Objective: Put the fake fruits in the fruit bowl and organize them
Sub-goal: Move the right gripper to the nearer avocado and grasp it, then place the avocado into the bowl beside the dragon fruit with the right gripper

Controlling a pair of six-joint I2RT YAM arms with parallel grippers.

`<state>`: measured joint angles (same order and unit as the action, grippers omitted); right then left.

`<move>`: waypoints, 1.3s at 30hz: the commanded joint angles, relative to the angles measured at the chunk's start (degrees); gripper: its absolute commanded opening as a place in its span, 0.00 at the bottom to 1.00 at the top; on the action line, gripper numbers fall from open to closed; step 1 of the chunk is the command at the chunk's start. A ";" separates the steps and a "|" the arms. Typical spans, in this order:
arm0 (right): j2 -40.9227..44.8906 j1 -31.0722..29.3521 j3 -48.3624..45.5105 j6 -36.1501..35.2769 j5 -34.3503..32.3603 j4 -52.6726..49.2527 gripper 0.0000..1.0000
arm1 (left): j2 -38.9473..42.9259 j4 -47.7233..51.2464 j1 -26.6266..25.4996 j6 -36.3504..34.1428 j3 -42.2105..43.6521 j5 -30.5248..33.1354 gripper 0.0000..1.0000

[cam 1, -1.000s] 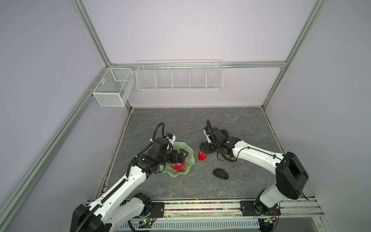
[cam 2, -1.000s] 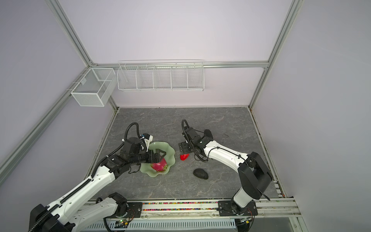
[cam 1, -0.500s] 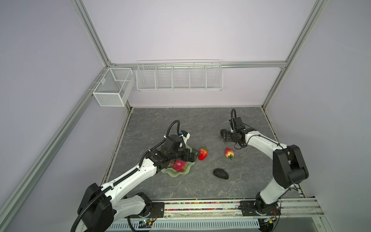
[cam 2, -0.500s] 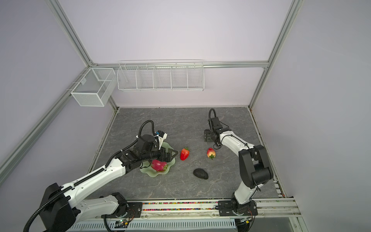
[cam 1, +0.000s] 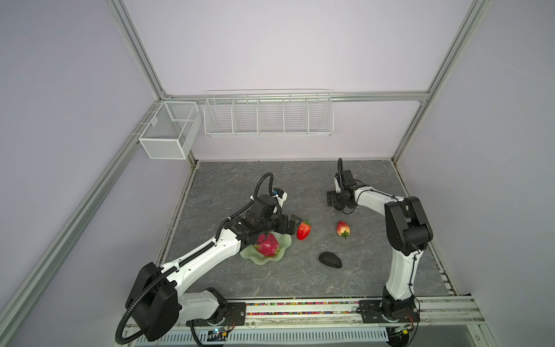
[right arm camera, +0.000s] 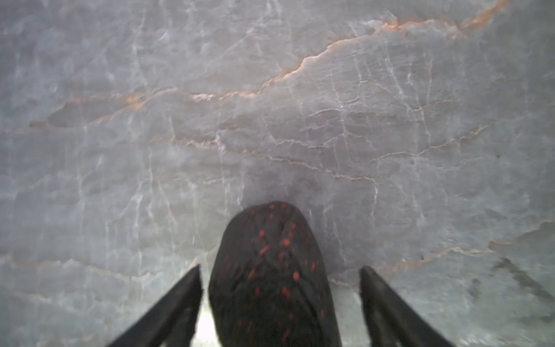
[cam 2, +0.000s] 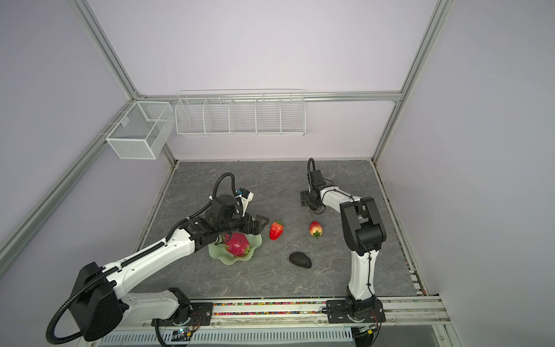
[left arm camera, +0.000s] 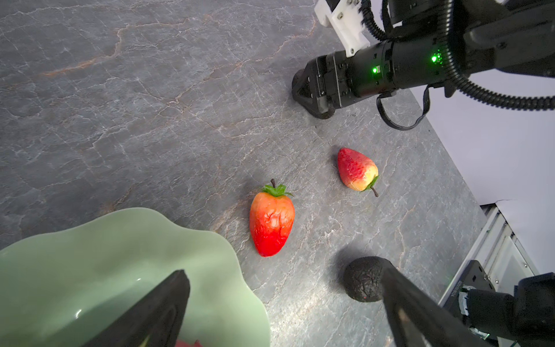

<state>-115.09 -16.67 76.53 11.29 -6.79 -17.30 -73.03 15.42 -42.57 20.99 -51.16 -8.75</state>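
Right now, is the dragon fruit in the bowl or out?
In. Both top views show the dragon fruit resting inside the scalloped green bowl.

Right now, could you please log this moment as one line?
left gripper open above bowl rim | right gripper open astride rear avocado | dragon fruit in bowl | left strawberry, right strawberry, front avocado on table

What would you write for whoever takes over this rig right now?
Left gripper: open, empty, at the edge of the fruit bowl, pointing at the strawberry beside the bowl.
Right gripper: open, jaws straddling the far avocado on the table, a gap showing on one side; no grip yet.
Done: dragon fruit in the bowl.
To do: both strawberries and both avocados. The second strawberry and the near avocado lie on the table between the arms.
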 commanded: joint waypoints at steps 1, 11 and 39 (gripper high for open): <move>-1.04 1.24 0.50 -0.89 2.45 -0.81 0.62 | -0.95 -0.17 -0.32 0.07 -2.25 1.19 0.99; 8.61 -2.69 -2.85 -2.35 6.90 -0.88 0.42 | -0.57 1.35 -0.19 0.59 -2.99 5.94 0.99; -3.93 -32.21 15.73 -4.22 29.36 -1.54 0.43 | 26.69 23.78 7.50 15.51 9.21 22.47 0.99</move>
<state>-117.84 -48.42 90.65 8.64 21.58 -17.37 -46.85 36.97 -35.40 35.22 -42.74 12.23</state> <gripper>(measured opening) 0.491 0.994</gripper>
